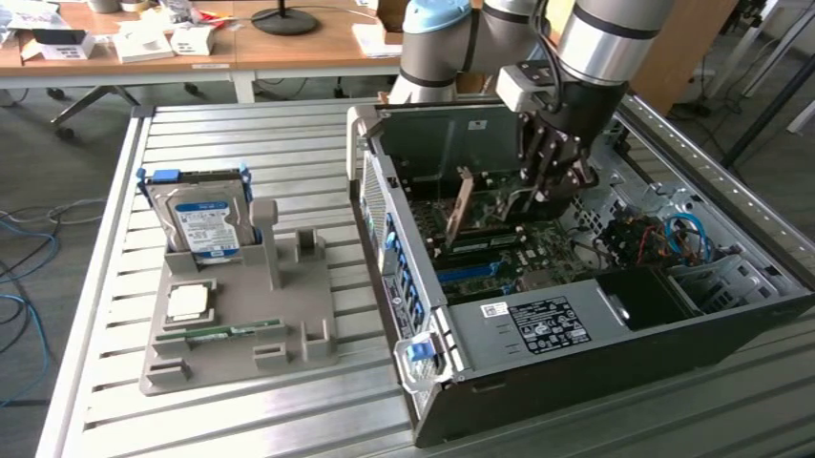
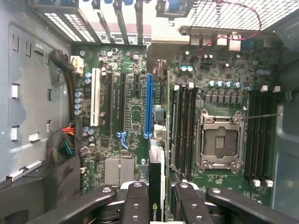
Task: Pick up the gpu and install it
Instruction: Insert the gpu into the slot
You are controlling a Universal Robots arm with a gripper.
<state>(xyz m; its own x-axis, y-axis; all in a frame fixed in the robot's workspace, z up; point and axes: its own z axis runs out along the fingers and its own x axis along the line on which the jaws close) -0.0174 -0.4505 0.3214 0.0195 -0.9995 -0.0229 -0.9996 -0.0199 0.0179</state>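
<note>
**Exterior view.** An open computer case (image 1: 637, 372) lay on its side on a slatted metal table (image 1: 255, 134), with its inside facing up. The robot arm (image 1: 612, 38) reached down into the case. Its gripper (image 1: 551, 191) hung inside the case, above the green motherboard (image 1: 535, 248). The gpu (image 1: 461, 205) stood upright on its edge inside the case, showing a tan-brown face. It was just beside the gripper, on the side nearer the case's rear wall. Outside the case, on the exterior view's left, sat a grey holder (image 1: 242, 315). It carried a blue-labelled hard drive (image 1: 204, 224) standing upright and a green memory stick (image 1: 236, 331) standing on its long edge.

**Wrist view.** The camera looked down at the motherboard (image 2: 135, 116) on the case's floor. The gripper (image 2: 158, 207) was clamped on the gpu (image 2: 156, 186), with its black fingers (image 2: 135, 203) pressed in from either side. The card showed edge-on as a thin dark strip with a green logo. It pointed toward the case's rear wall, roughly in line with a long blue slot (image 2: 148, 107). Whether it touched the board could not be told. An empty processor socket (image 2: 219, 140) also sat inside the case.
</note>
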